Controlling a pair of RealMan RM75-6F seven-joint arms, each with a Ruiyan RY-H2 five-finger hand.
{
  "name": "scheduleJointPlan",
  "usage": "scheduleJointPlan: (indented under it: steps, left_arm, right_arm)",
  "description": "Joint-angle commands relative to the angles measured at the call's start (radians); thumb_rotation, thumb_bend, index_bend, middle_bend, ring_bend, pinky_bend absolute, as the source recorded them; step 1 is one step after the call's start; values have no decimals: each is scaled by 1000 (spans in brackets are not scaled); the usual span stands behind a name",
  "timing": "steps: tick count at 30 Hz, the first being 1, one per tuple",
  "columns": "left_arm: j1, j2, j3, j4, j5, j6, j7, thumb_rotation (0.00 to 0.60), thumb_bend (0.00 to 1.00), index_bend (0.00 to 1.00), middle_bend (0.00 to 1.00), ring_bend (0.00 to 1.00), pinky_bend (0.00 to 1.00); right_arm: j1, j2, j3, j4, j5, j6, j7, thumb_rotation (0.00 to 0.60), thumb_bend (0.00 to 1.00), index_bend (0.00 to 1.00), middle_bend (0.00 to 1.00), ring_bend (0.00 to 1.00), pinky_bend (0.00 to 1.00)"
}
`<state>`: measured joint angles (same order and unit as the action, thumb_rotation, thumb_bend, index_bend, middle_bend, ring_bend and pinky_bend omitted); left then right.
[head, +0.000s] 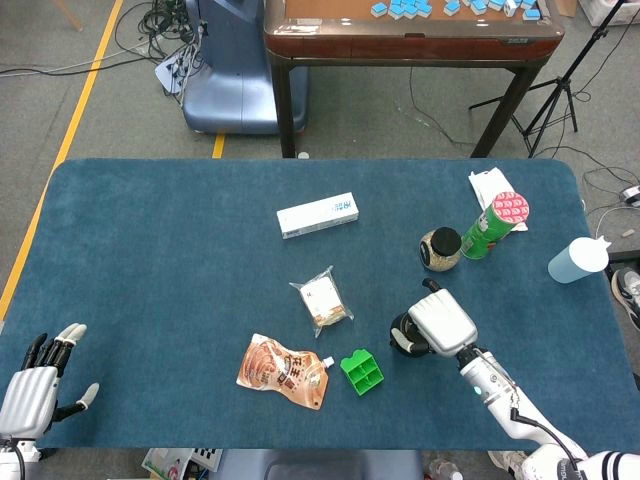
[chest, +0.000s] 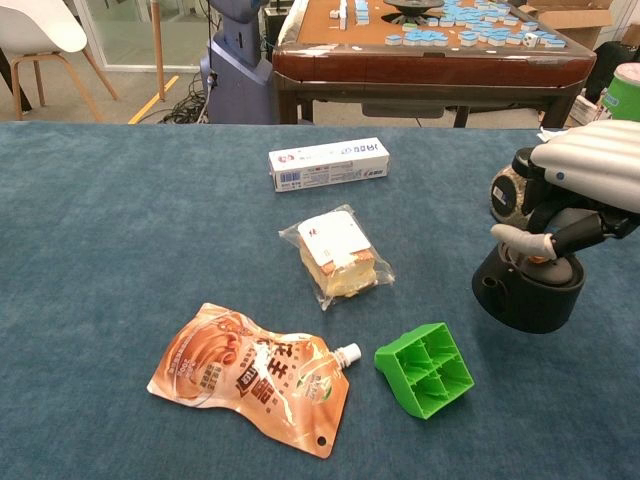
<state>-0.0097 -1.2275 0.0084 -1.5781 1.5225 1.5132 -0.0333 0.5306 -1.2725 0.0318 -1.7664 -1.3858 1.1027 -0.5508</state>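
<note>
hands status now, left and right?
Left hand: open, holding nothing, fingers apart.
Right hand: grips the black container at its top.

Beyond the blue-carpeted table (head: 150, 260) stands a brown mahjong table (head: 412, 38) on grey floor (head: 90, 110) with yellow line (head: 85, 95).

This looks like a robot test lab or workshop rather than a home. A worktable (head: 150, 250) covered in blue felt stands on a bare grey floor marked with a yellow line (head: 75, 115). Beyond its far edge are loose cables (head: 165, 20), a blue machine base (head: 232, 70), a black tripod (head: 560, 85), and a mahjong table (head: 410, 35) strewn with blue tiles (head: 410, 8).
</note>
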Motion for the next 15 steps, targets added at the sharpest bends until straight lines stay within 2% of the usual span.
scheduleJointPlan:
  steps: [1, 6, 15]
  left_arm:
    - [0, -1, 0, 1, 0, 0, -1, 600, 248, 92, 86, 127, 0]
    - [1, -1, -1, 4, -3, 0, -3, 600, 248, 92, 86, 127, 0]
    - [0, -3, -1, 10, -3, -3, -9, 600, 247, 92, 86, 126, 0]
  right_arm:
    - [1, -4, 0, 2, 3, -3, -6, 333, 457, 1000, 944, 835, 351]
    - [5, -8, -1, 2, 10, -15, -19, 353, 458, 1000, 944, 835, 409]
    - [16, -4, -3, -8, 13, -27, -77, 362, 458, 1000, 944, 837, 427]
